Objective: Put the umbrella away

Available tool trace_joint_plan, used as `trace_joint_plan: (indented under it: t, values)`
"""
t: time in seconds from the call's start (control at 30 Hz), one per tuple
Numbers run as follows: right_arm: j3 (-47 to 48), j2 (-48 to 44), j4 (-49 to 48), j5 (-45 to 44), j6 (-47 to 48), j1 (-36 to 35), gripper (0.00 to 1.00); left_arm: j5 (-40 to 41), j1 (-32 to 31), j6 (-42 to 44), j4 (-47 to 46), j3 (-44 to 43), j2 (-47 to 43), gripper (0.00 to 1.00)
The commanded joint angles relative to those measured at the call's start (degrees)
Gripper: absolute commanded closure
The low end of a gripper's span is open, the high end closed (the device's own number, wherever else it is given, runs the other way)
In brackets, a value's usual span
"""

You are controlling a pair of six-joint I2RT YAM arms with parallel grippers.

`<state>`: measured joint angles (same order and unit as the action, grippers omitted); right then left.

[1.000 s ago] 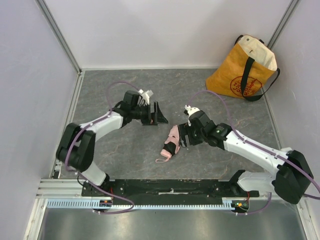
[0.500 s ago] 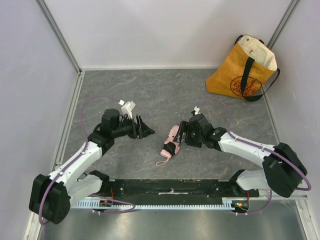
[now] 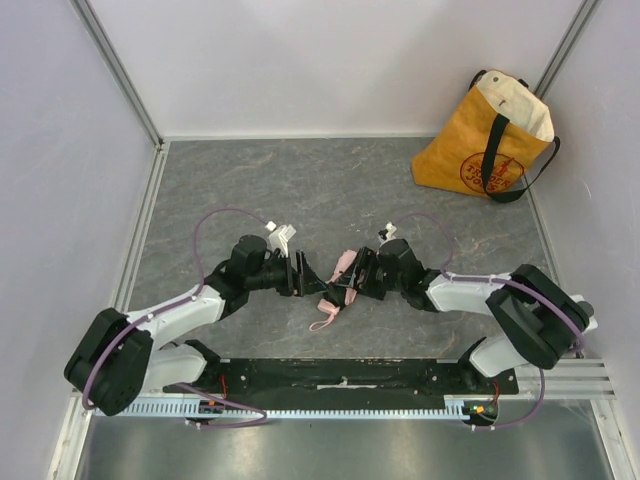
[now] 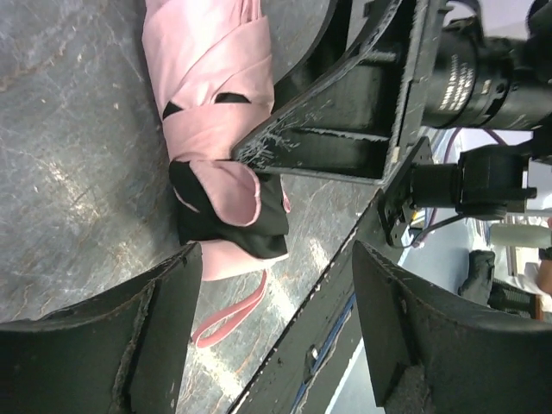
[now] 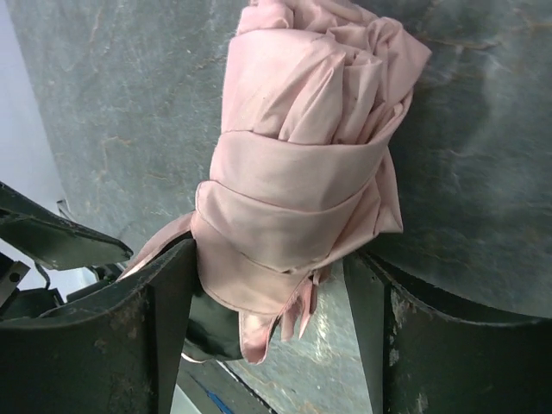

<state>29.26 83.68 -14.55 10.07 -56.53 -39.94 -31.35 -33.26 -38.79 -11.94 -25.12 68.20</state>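
Note:
The umbrella point(image 3: 346, 270) is a folded pale pink bundle lying on the grey floor between both arms, its wrist strap point(image 3: 322, 318) trailing toward the near edge. My right gripper point(image 3: 359, 278) straddles it from the right. In the right wrist view the umbrella point(image 5: 302, 172) fills the gap, and the right gripper point(image 5: 272, 328) is closing around its fabric but still open. My left gripper point(image 3: 307, 277) sits just left of it, open. In the left wrist view the umbrella point(image 4: 216, 86), with its black band and strap point(image 4: 228, 319), lies just ahead of the left gripper point(image 4: 276, 319), nothing between its fingers.
A yellow tote bag point(image 3: 485, 140) with black handles stands open at the back right corner against the wall. White walls enclose the floor on three sides. A black mounting rail point(image 3: 340, 375) runs along the near edge in front of the strap.
The left arm has swung toward the near edge, bringing its gripper next to the umbrella. The right gripper has shifted left and its fingers have narrowed around the fabric.

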Motion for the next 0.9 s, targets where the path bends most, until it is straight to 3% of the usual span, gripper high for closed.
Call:
trace_joint_plan:
  t: [0.0,0.13,0.23,0.43,0.7,0.87]
  values:
    - [-1.1,4.0,-12.2,-0.7,0.2,0.2,0.26,3.3,-0.2,0.4,-2.8,-1.5,-3.2,0.26]
    - [1.4,7.4,-15.4,-2.1,4.8,-1.3,0.53,6.2,-0.1,-0.2,-1.2,-1.2,-8.9,0.27]
    - [7.7,8.2,-5.4,-5.6,7.9,-2.1,0.7,7.4,0.0,2.5,3.8,-4.4,-11.6,0.27]
    - [36.4,12.8,44.9,-30.3,20.5,-2.5,0.69,8.4,0.6,6.3,11.1,-11.2,-13.2,0.26]
    - [58.3,28.2,72.5,-54.1,25.9,-2.9,0.69,7.5,1.0,5.7,13.2,-9.0,-19.9,0.25]
    - [79.3,44.7,91.2,-64.4,23.4,-5.0,0.66,7.6,1.5,6.3,15.9,-7.1,-25.0,0.22]
